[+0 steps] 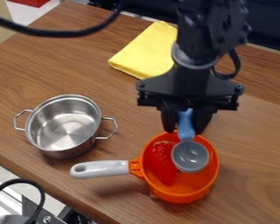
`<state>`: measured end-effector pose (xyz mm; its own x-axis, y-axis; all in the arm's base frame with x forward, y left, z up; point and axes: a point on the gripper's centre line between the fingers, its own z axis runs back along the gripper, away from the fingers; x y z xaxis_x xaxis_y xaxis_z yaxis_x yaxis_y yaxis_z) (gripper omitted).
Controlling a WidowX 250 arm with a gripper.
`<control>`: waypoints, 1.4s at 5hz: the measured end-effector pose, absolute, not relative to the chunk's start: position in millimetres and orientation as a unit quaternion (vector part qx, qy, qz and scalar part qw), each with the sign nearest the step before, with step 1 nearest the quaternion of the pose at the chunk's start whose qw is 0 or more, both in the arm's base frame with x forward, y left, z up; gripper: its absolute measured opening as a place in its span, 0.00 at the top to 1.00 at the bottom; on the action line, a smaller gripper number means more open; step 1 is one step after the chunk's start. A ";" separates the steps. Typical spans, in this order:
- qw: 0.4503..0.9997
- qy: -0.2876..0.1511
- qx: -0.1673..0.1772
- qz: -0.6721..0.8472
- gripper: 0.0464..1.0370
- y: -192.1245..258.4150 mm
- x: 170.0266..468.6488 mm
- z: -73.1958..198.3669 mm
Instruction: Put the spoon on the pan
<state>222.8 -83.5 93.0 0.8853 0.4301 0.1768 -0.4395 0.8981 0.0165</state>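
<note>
Foreground, lower left: black cable [42, 193]. Next, steel pot [63, 126]. Over the orange pan [178, 192], your spoon [190, 157] hangs, its handle clamped in the gripper [185, 126], jaws parted only by its thickness. Release it off-centre and it could catch the rim, tipping out.

My gripper [186, 129] hides the handle end of the spoon [190, 156], whose bowl covers part of the pan [178, 195]. I can't tell whether they touch. Behind me, the cloth [143, 51] is partly hidden. The top edge cuts off my arm [205, 30] and a red thing [32, 2].
</note>
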 end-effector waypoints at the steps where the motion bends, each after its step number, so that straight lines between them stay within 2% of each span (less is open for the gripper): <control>1: 0.972 -0.093 0.029 0.212 0.65 -85.1 222.2 87.4; 2: 0.973 -0.095 0.029 0.208 0.58 -83.7 220.9 79.9; 3: 0.972 -0.101 0.028 0.209 0.28 -83.9 222.4 79.9; 4: 0.973 -0.088 0.023 0.214 0.05 -81.2 224.4 81.7; 5: 0.972 -0.077 0.008 0.221 0.04 -75.8 225.6 89.0; 6: 0.967 -0.075 -0.024 0.244 0.04 -61.4 236.0 119.0; 7: 0.960 -0.074 -0.032 0.267 0.04 -25.8 249.4 137.9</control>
<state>249.4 -25.8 137.9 0.8466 0.5174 0.1251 -0.5080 0.8555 -0.1004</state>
